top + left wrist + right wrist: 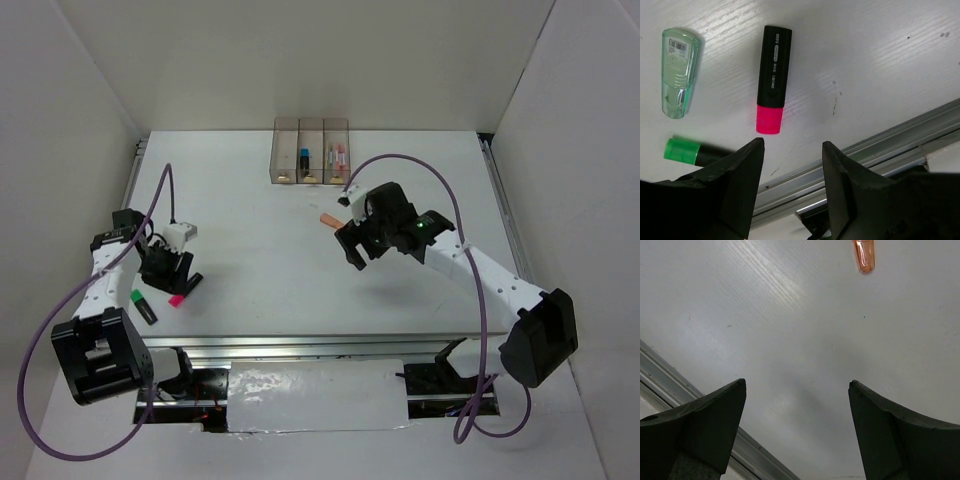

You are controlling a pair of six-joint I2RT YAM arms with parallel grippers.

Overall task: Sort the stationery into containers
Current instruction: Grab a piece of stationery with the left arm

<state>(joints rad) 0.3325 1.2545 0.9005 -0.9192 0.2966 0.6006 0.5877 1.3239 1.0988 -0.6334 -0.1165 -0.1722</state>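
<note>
Looking down on the white table (260, 215), the three joined bins (311, 122) sit at its 12 o'clock edge, each with a yellowish label on its near face. A blue-tipped marker (304, 157) stands in the middle bin, and pinkish-salmon pens (339, 155) are in the right one. I can't make out what the left bin contains.

The left gripper (792, 145) hangs over the table's 8 o'clock area, its jaws partly apart with nothing between them. In its wrist view the pink highlighter (772, 80) lies flat on the table just past the fingertips, at 12 o'clock from them. Its pink end points back at the gripper and its black end points away, and neither finger touches it. At 10 o'clock lies a pale green translucent item (677, 72) with a barcode sticker, apart from the highlighter. At 9 o'clock, a green highlighter (682, 151) shows its green end, while its black body runs behind the left finger. A metal rail (890, 135) crosses at 4 o'clock.

The right gripper (797, 383) hovers just right of the table's centre. Its jaws are spread wide and there is only bare table between them. An orange pen (863, 255) lies at 1 o'clock from the fingertips, well apart from them. From above it is between this gripper and the bins.
</note>
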